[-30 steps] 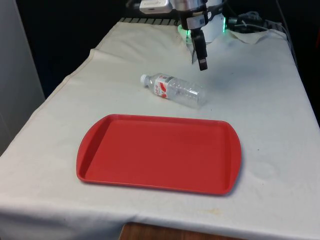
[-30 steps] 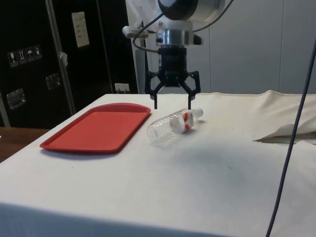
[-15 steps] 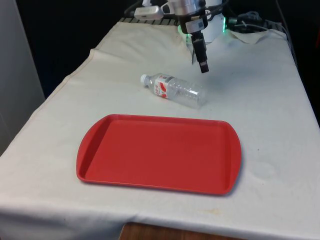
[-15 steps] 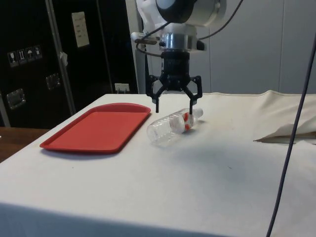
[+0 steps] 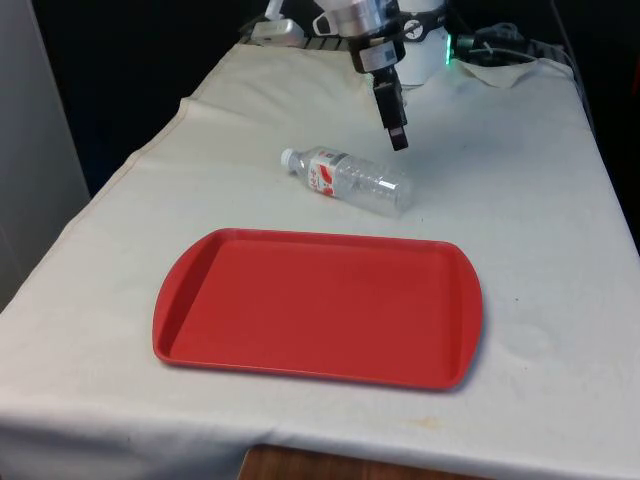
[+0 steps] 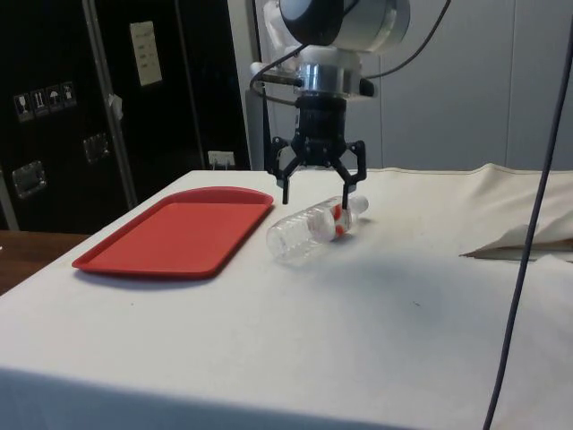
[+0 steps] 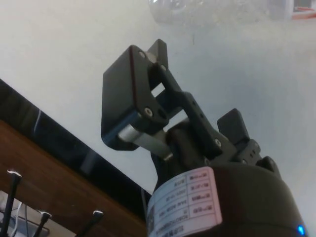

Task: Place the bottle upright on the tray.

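**Gripper over lying bottle, tray bare**

Bottle (image 5: 350, 180) is the landmark: clear plastic, red-and-white label, white cap, lying on its side on the white cloth (image 5: 520, 200). Cap end points toward the front view's left, base toward the front view's right. It is not on the tray.

Red tray (image 5: 318, 305) sits flat just beside the bottle on its near side in the front view, not touching it; in the side view the tray (image 6: 179, 233) is next to the bottle's base end (image 6: 313, 228).

Gripper (image 6: 315, 190) hangs above the bottle, pointing down, fingers spread wide and holding nothing. In the side view the two fingertips straddle the bottle's body between base and label from above; contact cannot be told. In the front view the gripper (image 5: 397, 138) is just beyond the bottle's base end.

Wrist view: both black fingers (image 7: 136, 106) in the foreground, bottle (image 7: 217, 10) clear and pale on the cloth beyond them.
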Controlling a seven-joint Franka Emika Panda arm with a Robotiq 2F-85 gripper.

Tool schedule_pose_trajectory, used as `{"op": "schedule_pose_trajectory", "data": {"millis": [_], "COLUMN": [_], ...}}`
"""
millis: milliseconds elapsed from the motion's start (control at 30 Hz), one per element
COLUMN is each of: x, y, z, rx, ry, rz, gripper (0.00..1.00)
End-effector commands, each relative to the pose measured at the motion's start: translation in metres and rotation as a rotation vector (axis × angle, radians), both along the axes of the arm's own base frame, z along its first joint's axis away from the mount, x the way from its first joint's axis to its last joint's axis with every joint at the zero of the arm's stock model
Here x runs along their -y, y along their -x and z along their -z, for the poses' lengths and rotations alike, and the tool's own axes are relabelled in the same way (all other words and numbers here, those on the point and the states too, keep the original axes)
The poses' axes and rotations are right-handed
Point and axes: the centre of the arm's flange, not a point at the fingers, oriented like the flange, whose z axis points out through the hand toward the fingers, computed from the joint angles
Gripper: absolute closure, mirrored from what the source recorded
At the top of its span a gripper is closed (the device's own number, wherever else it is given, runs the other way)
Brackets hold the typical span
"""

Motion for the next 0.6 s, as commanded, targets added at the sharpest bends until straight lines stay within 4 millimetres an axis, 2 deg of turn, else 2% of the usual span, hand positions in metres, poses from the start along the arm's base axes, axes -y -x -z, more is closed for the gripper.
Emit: {"op": "schedule_pose_trajectory", "data": {"millis": [0,333,367,567], "x": [0.003,0.022,0.019,0.036], "y": [-0.002,-0.006,-0.005,-0.009], "z": [-0.002,-0.004,-0.002,-0.005], "rx": [0.012,0.009,0.003,0.007], "ry": [-0.007,-0.01,0.003,-0.011], "rz": [0.01,0.042,0.037,0.065], "gripper": [0.0,0.0,0.0,0.0]}}
